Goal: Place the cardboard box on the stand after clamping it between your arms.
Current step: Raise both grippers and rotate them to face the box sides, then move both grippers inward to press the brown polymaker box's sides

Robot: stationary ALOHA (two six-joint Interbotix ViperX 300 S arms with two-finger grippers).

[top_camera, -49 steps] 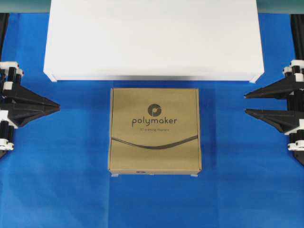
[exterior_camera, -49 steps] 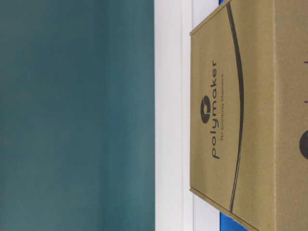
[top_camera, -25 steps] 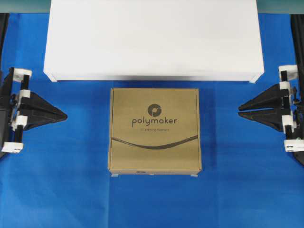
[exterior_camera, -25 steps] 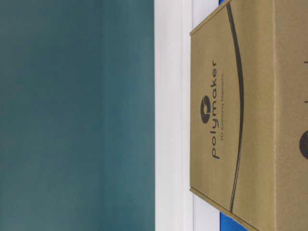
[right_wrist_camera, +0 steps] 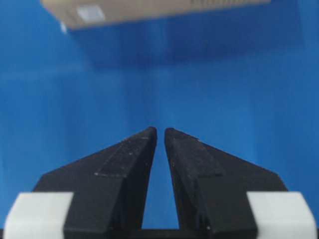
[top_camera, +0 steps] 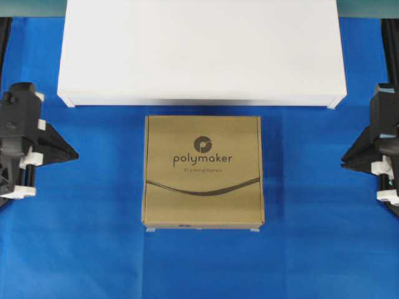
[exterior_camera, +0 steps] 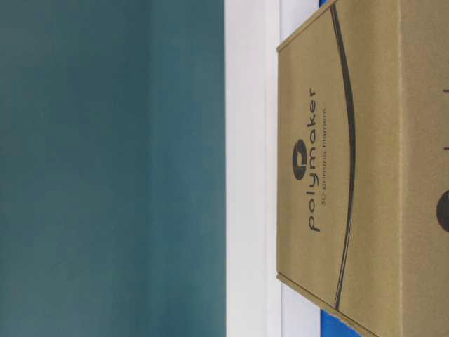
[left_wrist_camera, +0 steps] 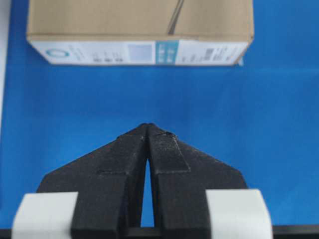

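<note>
The left gripper (top_camera: 73,151) is positioned at the left edge of the blue desk (top_camera: 312,249), its fingers (left_wrist_camera: 129,154) pressed together and empty. The cardboard box (top_camera: 203,171) is laid flat at the centre of the desk, just in front of the white stand (top_camera: 201,50), apart from both arms. The right gripper (top_camera: 345,163) is set at the right edge, fingers (right_wrist_camera: 187,154) nearly touching, nothing held.
</note>
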